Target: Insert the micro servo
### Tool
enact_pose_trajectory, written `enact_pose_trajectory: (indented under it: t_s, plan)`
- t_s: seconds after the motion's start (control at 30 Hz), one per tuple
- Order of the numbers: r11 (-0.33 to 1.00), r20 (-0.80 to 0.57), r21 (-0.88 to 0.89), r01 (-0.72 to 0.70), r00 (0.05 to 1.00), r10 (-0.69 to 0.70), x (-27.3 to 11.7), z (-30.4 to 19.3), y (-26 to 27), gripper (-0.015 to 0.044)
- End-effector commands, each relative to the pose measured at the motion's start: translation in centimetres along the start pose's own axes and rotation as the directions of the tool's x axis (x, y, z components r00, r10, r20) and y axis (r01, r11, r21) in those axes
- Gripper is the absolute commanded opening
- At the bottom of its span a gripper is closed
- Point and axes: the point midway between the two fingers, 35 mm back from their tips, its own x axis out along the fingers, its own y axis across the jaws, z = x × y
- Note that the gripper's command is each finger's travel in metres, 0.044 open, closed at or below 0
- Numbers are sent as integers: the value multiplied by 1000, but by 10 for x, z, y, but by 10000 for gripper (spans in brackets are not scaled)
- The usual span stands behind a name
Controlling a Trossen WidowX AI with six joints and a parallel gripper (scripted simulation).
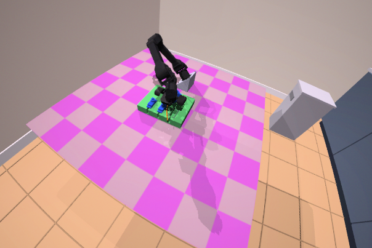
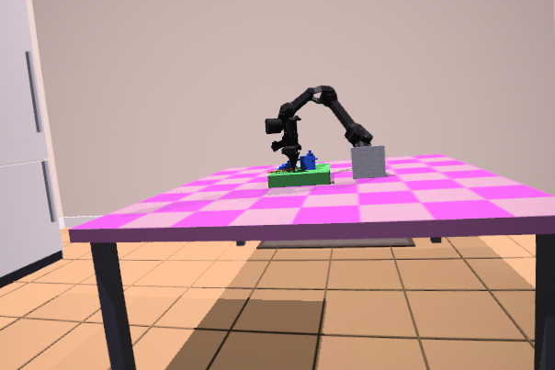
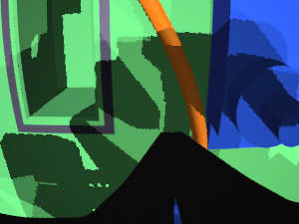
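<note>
The green deck [image 1: 148,111] [image 2: 299,179] lies on the table. My gripper [image 2: 294,170] [image 3: 169,142] is shut and empty, its tips low over the deck. The marked pocket's purple-grey outline [image 3: 107,99] is left of the tips in the wrist view; the visible part of the pocket is empty. An orange cable [image 1: 167,114] [image 3: 185,84] runs over the deck and passes behind the tips. A blue servo [image 2: 308,162] stands tall on the deck beside the gripper. A blue servo body [image 3: 249,113] is close at right in the wrist view; whether it is the same one I cannot tell.
Two blue servos [image 1: 151,103] [image 1: 161,108] sit in the deck, on the cable's left in the top view. A grey block [image 1: 188,82] [image 2: 368,162] stands by the arm's base. The arm covers part of the deck.
</note>
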Motion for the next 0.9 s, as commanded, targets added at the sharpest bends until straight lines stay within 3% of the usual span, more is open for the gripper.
enact_pose_trajectory:
  t_s: [0.0,0.13,0.33,0.43,0.87]
  plan:
    - [1000,-3,-9,10,1000,-10,2,-3,-5,0]
    - [1000,-3,-9,10,1000,-10,2,-3,-5,0]
    - [1000,-3,-9,7,1000,-7,-38,-2,-4,0]
    - [1000,-3,-10,8,1000,-8,-40,-3,-4,0]
    - [951,-6,310,7,1000,-5,-85,-49,2,341]
